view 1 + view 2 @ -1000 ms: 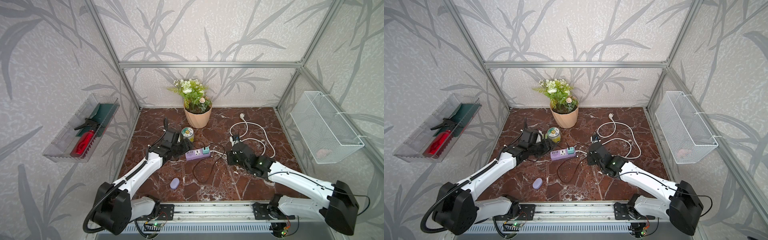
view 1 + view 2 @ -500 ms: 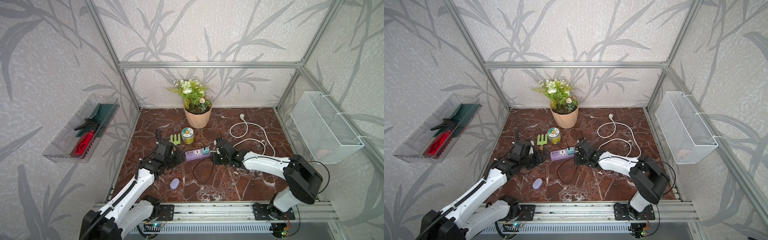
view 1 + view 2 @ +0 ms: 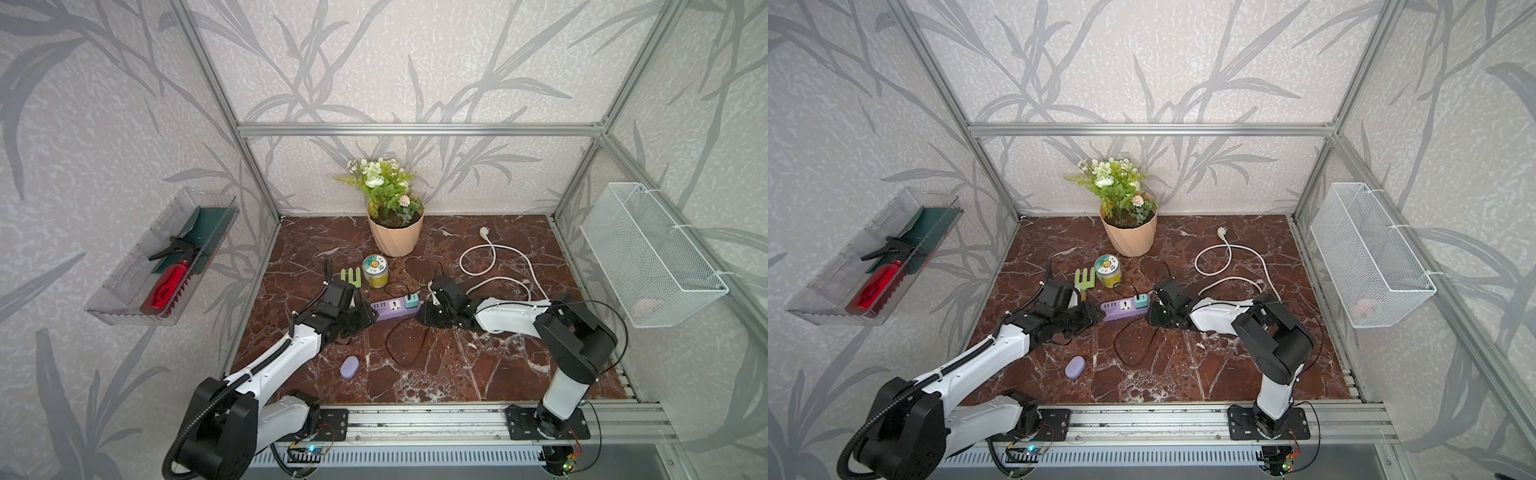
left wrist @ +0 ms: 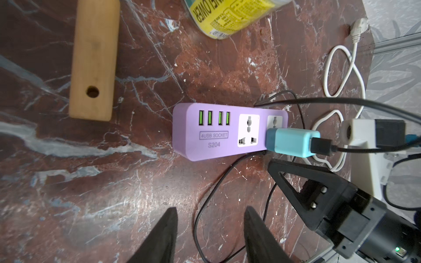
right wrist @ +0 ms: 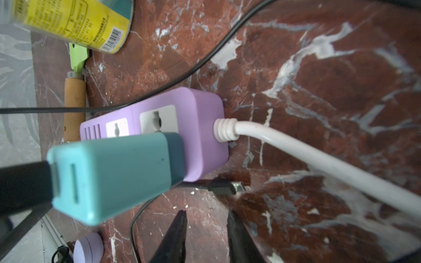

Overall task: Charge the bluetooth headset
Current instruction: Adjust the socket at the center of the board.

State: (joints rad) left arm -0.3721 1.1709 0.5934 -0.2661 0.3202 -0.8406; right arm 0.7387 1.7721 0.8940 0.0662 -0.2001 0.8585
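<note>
I'm seeing open marble floor (image 3: pixel 478 374) all round the bluetooth headset (image 3: pixel 349 367); a black cable (image 3: pixel 387 341) is looping nearby, toward the power strip (image 3: pixel 395 309).

The red-brown marble-patterned tabletop (image 4: pixel 91 182) is looking smooth and faintly shiny. The long purple plastic power strip (image 4: pixel 216 136) is showing a smooth matt skin, and the small teal plastic cube charger (image 4: pixel 292 143) is looking the same. The pale wooden tool handle (image 4: pixel 93 59) is showing bare, matt grain. The thick white cable (image 5: pixel 319 164) is looking rubbery. The small lavender oval plastic case (image 3: pixel 349 367) is looking smooth.
</note>
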